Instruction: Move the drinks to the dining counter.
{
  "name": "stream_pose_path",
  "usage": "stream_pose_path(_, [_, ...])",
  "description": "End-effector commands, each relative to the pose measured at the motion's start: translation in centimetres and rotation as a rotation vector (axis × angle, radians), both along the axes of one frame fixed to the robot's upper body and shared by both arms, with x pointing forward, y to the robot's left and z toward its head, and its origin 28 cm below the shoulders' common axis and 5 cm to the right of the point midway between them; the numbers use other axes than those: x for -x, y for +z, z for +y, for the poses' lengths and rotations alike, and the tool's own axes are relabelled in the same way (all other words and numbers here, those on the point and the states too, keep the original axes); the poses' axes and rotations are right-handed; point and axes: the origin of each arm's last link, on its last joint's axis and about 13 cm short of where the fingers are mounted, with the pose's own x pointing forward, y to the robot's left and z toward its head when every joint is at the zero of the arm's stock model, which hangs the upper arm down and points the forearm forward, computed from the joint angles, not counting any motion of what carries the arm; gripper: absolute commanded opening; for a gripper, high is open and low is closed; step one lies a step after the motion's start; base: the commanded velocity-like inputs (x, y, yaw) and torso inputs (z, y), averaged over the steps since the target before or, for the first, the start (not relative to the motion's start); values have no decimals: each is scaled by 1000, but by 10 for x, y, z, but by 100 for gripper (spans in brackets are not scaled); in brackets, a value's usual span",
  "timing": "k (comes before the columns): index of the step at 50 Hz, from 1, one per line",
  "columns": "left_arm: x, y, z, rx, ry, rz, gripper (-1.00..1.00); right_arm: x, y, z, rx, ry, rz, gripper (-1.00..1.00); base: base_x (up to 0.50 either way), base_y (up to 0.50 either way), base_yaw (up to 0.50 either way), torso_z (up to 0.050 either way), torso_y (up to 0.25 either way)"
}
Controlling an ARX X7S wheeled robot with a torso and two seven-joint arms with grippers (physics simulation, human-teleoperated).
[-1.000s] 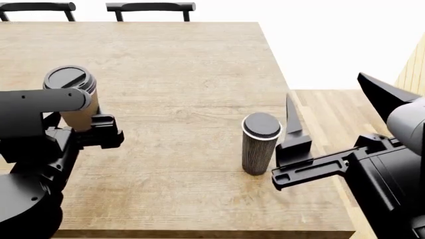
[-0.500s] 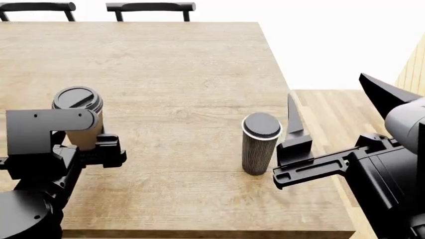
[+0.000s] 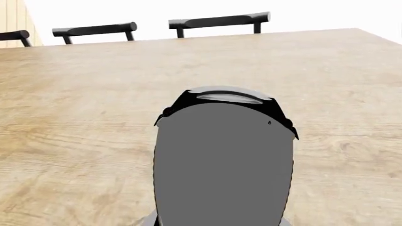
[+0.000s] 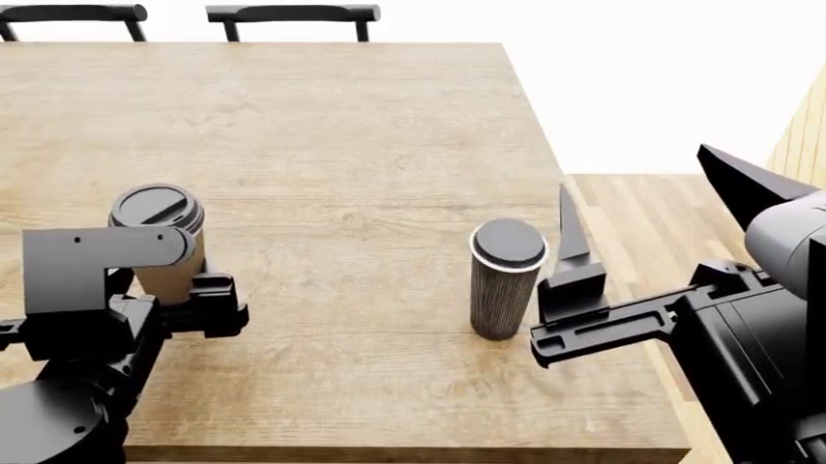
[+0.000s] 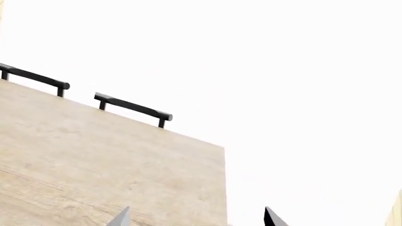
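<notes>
The tan paper coffee cup with a black lid stands upright at the left of the dining counter's light wood top. My left gripper is shut on its lower part. In the left wrist view the cup fills the middle and hides the fingers. I cannot tell if its base touches the wood. The ribbed grey-brown lidded cup stands upright near the counter's right front. My right gripper is open just right of it, apart from it, and empty in the right wrist view. The wine bottle is out of view.
Two black chairs stand at the counter's far edge; they also show in the left wrist view and the right wrist view. The counter's right edge runs just past the ribbed cup, with wood floor beyond.
My left gripper has come down and a little toward me with the coffee cup in it. The right arm and the ribbed cup have not moved.
</notes>
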Motion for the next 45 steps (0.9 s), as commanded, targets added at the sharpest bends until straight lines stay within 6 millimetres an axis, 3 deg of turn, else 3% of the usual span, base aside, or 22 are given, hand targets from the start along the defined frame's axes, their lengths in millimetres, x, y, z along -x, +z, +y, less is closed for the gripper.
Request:
stream_pose_path(1, [-2, 0, 0, 14, 0, -8, 100, 0, 0, 0, 1, -3, 0, 100, 0, 0, 0, 0, 0])
stream_pose_path(28, [4, 6, 0, 12, 5, -34, 100, 2, -3, -2, -2, -3, 4, 100, 0, 0, 0, 0, 0])
stream_pose_path(39, [21, 38, -2, -17, 1, -138, 100, -6, -1, 2, 4, 9, 11, 100, 0, 0, 0, 0, 0])
stream_pose_path(45, [25, 44, -1, -19, 9, -160, 100, -9, 1, 2, -3, 12, 18, 100, 0, 0, 0, 0, 0])
